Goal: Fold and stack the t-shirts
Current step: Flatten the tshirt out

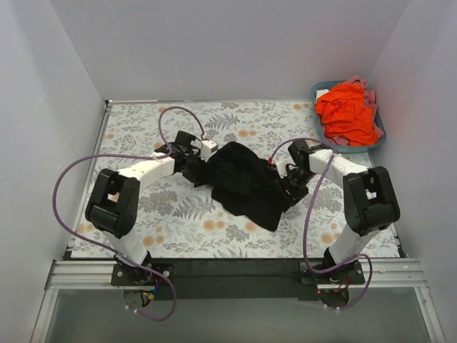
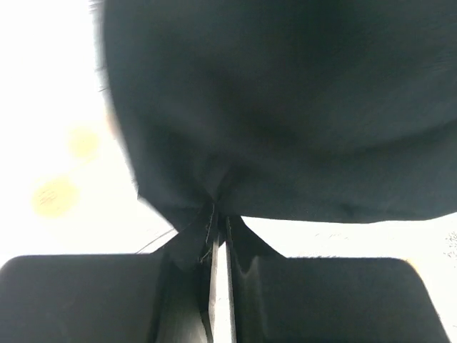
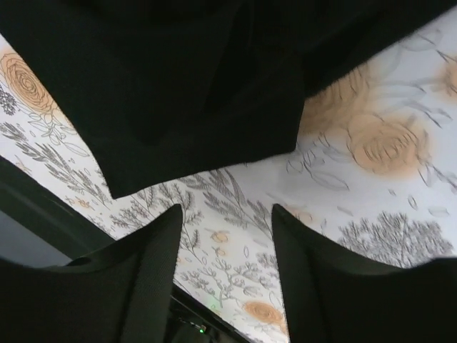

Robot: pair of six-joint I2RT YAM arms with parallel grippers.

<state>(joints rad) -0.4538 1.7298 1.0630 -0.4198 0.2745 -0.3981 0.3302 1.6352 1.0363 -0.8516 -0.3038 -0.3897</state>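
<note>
The black t-shirt (image 1: 246, 184) lies bunched in the middle of the table between both arms. My left gripper (image 1: 198, 170) is at its left edge, shut on a pinch of the black cloth (image 2: 214, 207); the shirt (image 2: 285, 107) fills the left wrist view above the jaws. My right gripper (image 1: 289, 187) is at the shirt's right edge, open and empty, just above the table; the black shirt (image 3: 178, 86) lies beyond its fingertips (image 3: 168, 229). The orange-red shirt (image 1: 347, 113) is piled in the teal basket (image 1: 380, 133) at the back right, with pink cloth (image 1: 360, 84) beside it.
The table (image 1: 143, 136) carries a floral cloth with orange flowers and grey leaves. White walls close in the left, back and right sides. The basket stands in the back right corner. The dark table front rail (image 1: 228, 268) runs between the arm bases.
</note>
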